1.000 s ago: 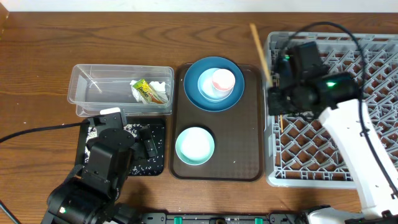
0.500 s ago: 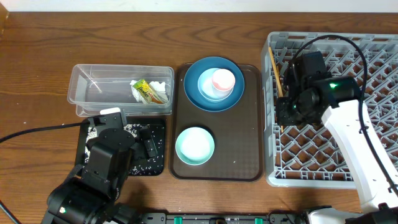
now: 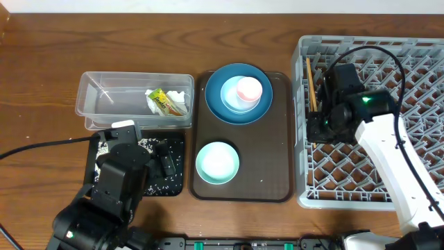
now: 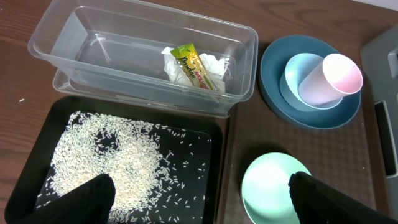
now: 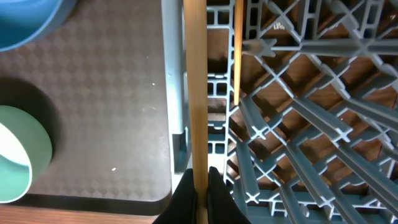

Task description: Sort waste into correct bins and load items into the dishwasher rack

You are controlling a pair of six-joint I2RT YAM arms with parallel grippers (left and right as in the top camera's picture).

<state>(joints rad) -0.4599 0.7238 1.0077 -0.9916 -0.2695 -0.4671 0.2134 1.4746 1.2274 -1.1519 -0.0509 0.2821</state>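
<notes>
Chopstick (image 5: 195,93) pinched in right tool (image 5: 200,179), along rack wall (image 5: 175,74), brown tray (image 5: 112,93) beside.

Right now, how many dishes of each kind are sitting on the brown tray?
Plates: 1, the blue plate
Bowls: 2, the mint bowl and the light-blue bowl
Cups: 1, the pink-white cup
Total: 4 on the brown tray

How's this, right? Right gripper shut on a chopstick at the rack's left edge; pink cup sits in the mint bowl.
Wrong bowl. The pink cup sits in the small light-blue bowl on the blue plate; the mint bowl is empty, per the left wrist view. The right gripper is shut on a chopstick at the left edge of the dishwasher rack.
</notes>
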